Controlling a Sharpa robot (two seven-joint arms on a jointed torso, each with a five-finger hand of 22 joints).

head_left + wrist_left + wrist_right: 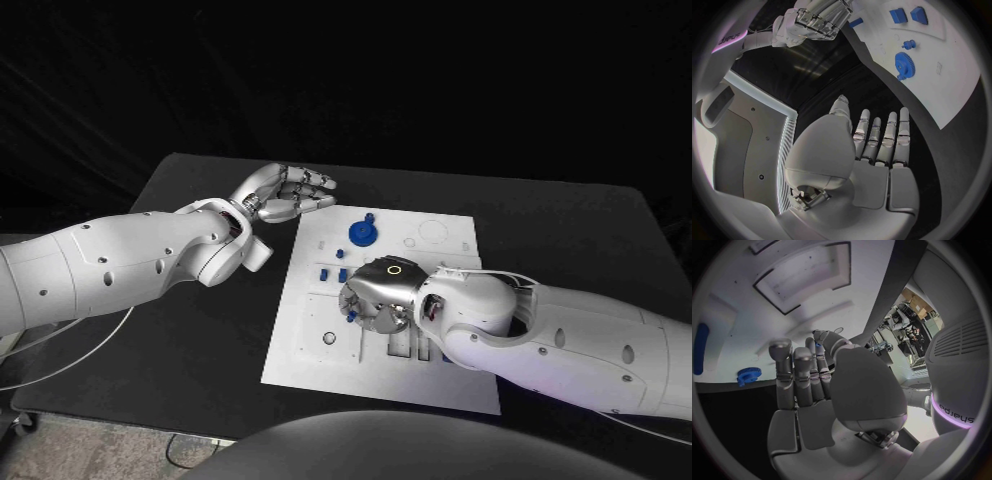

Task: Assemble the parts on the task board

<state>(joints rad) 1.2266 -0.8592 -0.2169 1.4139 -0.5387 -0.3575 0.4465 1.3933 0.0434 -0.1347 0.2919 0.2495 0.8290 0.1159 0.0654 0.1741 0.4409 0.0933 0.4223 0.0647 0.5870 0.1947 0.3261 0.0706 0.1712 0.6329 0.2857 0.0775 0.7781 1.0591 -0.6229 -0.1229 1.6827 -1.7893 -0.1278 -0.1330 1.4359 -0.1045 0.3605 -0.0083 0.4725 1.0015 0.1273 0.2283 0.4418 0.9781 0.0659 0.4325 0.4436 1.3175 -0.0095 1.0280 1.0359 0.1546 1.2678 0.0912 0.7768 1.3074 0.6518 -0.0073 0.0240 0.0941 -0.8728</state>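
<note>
- The right silver many-fingered hand point(379, 296) hovers palm-down over the middle of the white rectangular task board point(447, 385). In the right wrist view its fingers point(795, 375) are curled inward side by side, and a small blue piece point(819, 346) shows at the tips between thumb and finger, so it appears pinched there.
- Just under and beside this hand, toward the robot's left, lie several small blue block parts point(326, 274) on the board, and one more small blue bit point(351, 315) shows at the hand's lower edge.
- Beyond the hand, farther from the robot, a large blue gear-shaped part point(362, 233) rests on the board; the left wrist view shows its toothed rim point(903, 63) with a smaller blue gear point(908, 44) near it.
- The left silver many-fingered hand point(293, 192) hangs over the black table point(577, 220), just off the board's far left corner, fingers point(879, 137) loosely bent together and holding nothing.
</note>
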